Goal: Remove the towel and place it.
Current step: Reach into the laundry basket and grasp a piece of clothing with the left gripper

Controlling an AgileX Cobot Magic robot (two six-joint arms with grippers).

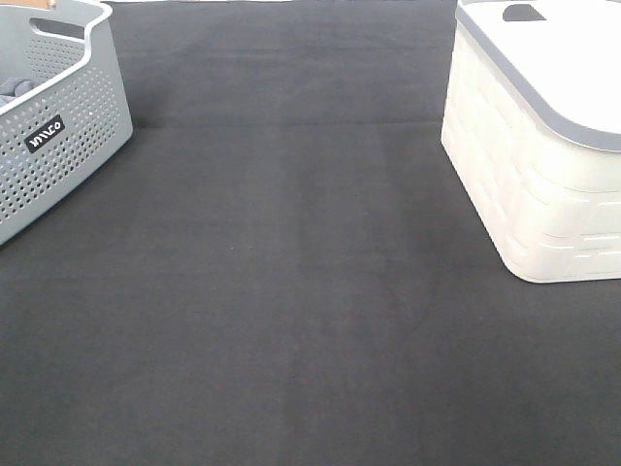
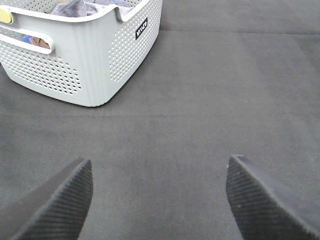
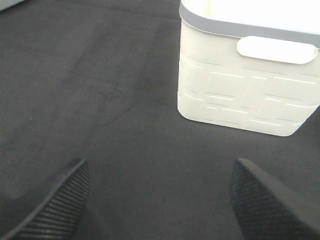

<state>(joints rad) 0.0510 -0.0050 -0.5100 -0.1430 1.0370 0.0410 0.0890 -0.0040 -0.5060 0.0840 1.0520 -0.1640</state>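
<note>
— Exterior high view, going left to right: what stands where?

— At the far left edge is a grey perforated basket (image 1: 68, 116) with a black label (image 1: 45, 133) on its wall. A black tablecloth (image 1: 291, 291) covers the middle. At the right is a cream-white bin (image 1: 514, 194) with a grey rim and a block pattern moulded into its wall. Basket and bin stand well apart.

— And the towel?

— It is inside the grey basket. The left wrist view shows the bluish-grey towel (image 2: 75, 7) bunched just below the rim and cut off by the frame edge. A yellow item (image 2: 4, 15) sits near it at the rim.

— Which way does it point? Where is its long axis?

— I cannot tell. It lies crumpled and only a small part shows, too little to give any direction.

— The left gripper?

— The left gripper (image 2: 159, 162) hovers over the bare tablecloth, near the basket's corner but apart from it. Its ribbed black fingers (image 2: 55, 205) are spread wide with nothing between them.

— The right gripper?

— The right gripper (image 3: 160, 162) faces the handle side of the cream-white bin from above the tablecloth, clear of it. Its fingers (image 3: 265, 205) likewise stand wide apart and hold nothing.
</note>
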